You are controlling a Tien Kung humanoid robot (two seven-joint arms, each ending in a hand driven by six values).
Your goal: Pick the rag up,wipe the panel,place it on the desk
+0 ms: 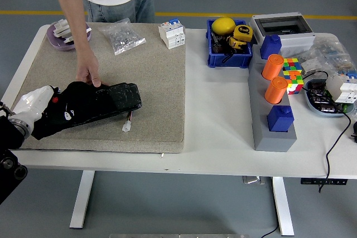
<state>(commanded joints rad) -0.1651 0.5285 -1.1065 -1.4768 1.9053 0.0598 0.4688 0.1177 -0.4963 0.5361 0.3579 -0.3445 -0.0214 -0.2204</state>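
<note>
My left hand (42,107), white with a black arm, comes in from the lower left and is shut on the black rag (72,110). The rag lies stretched over the left part of the glossy black panel (120,97), which rests on the beige mat (156,82). The panel's right end is uncovered. A person stands at the far side; one of their hands (89,74) rests on the far edge of the rag and panel. A small white connector (127,126) on a wire lies by the panel's near edge.
On the mat's far edge are a purple dish (62,40), a clear bag of parts (124,37) and a white breaker (172,33). To the right stand a blue bin (228,54), a grey block (270,124) with orange cylinders (273,66), and a puzzle cube (292,73).
</note>
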